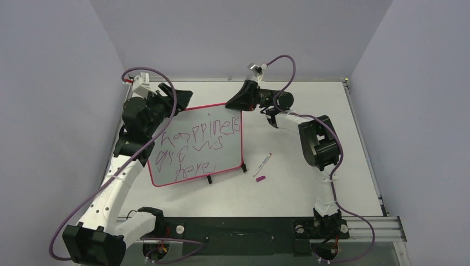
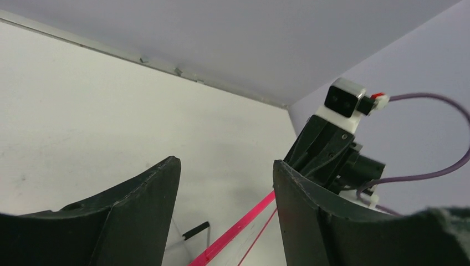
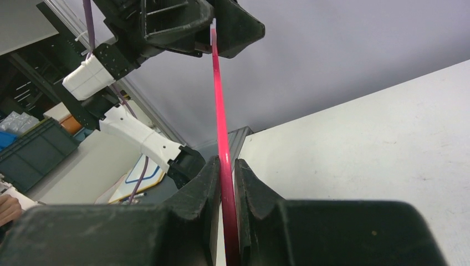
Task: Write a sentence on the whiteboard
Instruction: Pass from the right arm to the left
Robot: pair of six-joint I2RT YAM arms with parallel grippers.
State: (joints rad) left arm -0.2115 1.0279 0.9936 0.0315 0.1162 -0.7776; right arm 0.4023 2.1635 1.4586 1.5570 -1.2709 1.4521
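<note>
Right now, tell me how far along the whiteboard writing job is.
Done: the sentence, three purple lines, fills the whiteboard. The marker lies on the table beside what looks like its cap. In hand: the right gripper pinches the board's red frame, and the left gripper stands open around the other far corner. Left: seemingly no writing.

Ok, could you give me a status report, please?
Right gripper shut on corner of red-framed white whiteboard. Left gripper open astride edge. Purple sentence written. White marker pen alongside.
</note>
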